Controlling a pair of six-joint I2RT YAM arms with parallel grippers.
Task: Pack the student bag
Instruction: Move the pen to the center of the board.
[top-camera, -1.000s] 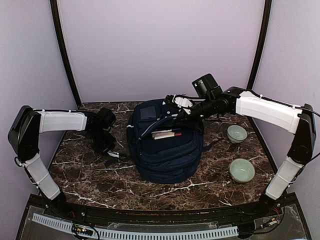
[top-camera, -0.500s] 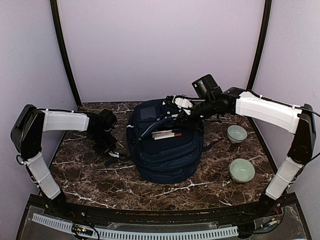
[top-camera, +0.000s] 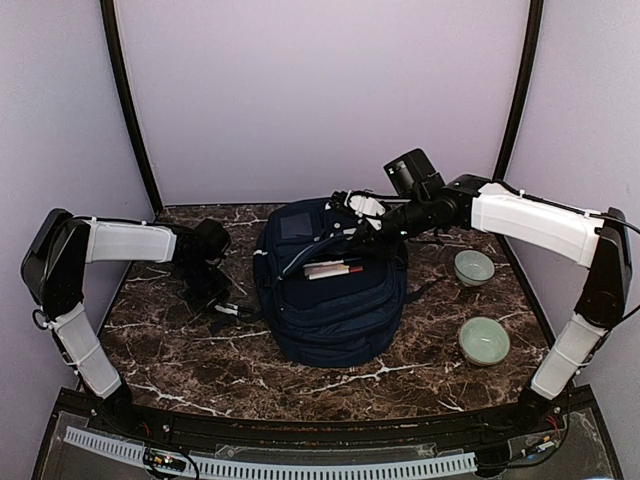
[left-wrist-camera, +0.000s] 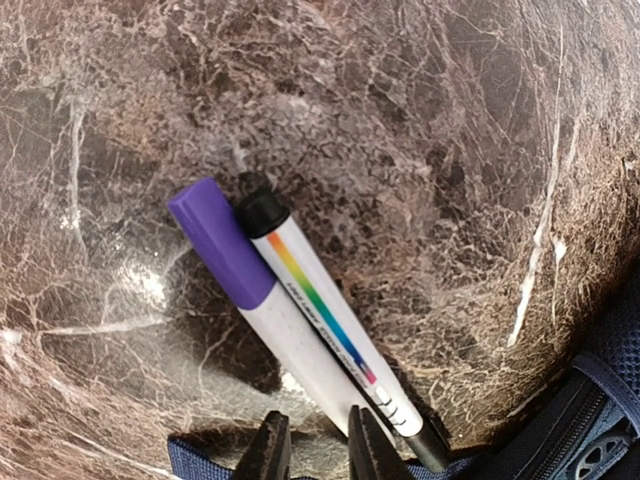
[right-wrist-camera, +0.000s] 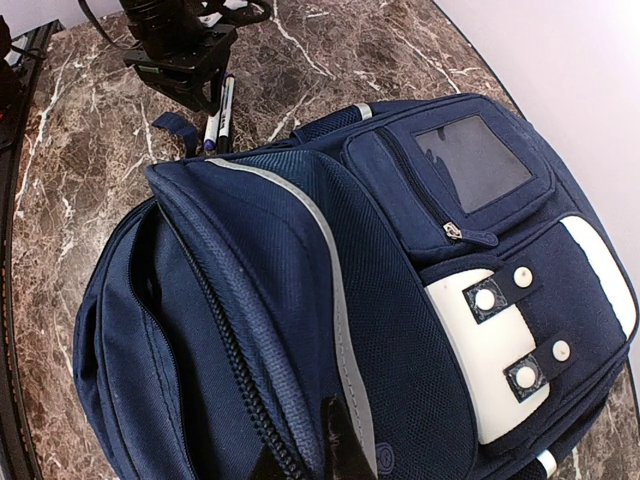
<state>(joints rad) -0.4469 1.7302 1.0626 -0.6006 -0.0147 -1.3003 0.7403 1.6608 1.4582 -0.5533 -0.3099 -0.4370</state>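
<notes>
The navy student bag (top-camera: 330, 295) lies in the middle of the table with its white patch (right-wrist-camera: 495, 350) and front pockets facing up. My right gripper (top-camera: 352, 236) is shut on the edge of the bag's opened zipper flap (right-wrist-camera: 300, 300) and holds it up. Pens (top-camera: 333, 268) show in the opening. My left gripper (top-camera: 212, 292) is low over the table left of the bag, its jaws a little apart. Its fingertips (left-wrist-camera: 365, 445) are at the ends of a purple-capped marker (left-wrist-camera: 240, 280) and a black-capped rainbow marker (left-wrist-camera: 320, 315), both lying on the marble.
Two pale green bowls (top-camera: 473, 266) (top-camera: 484, 340) stand right of the bag. A blue bag strap (left-wrist-camera: 205, 455) lies under my left gripper. The markers (right-wrist-camera: 216, 118) and the left gripper (right-wrist-camera: 180, 55) also show in the right wrist view.
The left wrist has shifted slightly to the left and stayed low beside the bag. The right arm and the held flap have not moved.
</notes>
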